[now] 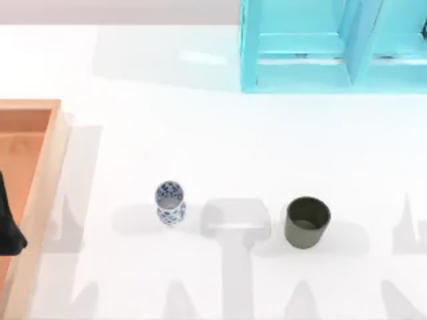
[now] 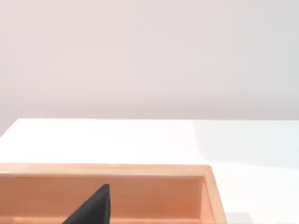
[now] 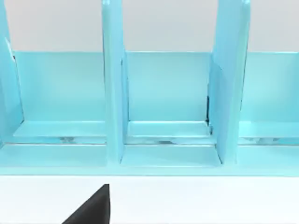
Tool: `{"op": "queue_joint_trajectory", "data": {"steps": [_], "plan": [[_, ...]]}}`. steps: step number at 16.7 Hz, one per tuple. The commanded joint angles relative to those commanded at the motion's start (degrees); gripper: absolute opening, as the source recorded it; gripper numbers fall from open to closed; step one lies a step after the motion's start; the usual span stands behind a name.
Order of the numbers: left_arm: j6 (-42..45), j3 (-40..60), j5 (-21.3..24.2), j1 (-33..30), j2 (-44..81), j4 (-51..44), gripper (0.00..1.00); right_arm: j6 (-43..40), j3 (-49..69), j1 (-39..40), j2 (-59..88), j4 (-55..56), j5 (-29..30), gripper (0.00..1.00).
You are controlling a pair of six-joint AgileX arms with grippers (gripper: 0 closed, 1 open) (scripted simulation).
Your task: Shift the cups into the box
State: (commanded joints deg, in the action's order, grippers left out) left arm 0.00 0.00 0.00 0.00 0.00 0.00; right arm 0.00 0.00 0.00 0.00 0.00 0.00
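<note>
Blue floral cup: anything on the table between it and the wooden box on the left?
Nothing visible. In the top view the blue floral cup stands upright with bare white table between it and the box rim at the left. The dark olive cup stands on its other side, farther right.

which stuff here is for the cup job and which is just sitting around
For the job:
- white and blue cup, standing on the table
- olive cup, standing to its right
- box, at the table's left edge, no cup in it yet

Just there:
- turquoise shelf, at the back right
- table
</note>
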Motion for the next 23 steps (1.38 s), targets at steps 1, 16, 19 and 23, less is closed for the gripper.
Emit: {"op": "queue_joint_trajectory", "data": {"steps": [1, 16, 19, 23], "plan": [[0.0, 0.0, 0.0, 0.0, 0.0, 0.0, 1.00, 0.0, 0.0, 0.0, 0.0, 0.0, 0.0, 1.00], [-23.0, 46.2, -3.4, -17.5, 49.8, -30.9, 1.00, 0.0, 0.0, 0.0, 0.0, 0.0, 0.0, 1.00], [-30.1, 62.4, -4.4, -24.6, 68.7, -43.4, 1.00, 0.0, 0.0, 0.0, 0.0, 0.0, 0.0, 1.00], [-39.4, 85.4, -5.5, -35.0, 93.7, -60.0, 1.00, 0.0, 0.0, 0.0, 0.0, 0.0, 0.0, 1.00]]}}
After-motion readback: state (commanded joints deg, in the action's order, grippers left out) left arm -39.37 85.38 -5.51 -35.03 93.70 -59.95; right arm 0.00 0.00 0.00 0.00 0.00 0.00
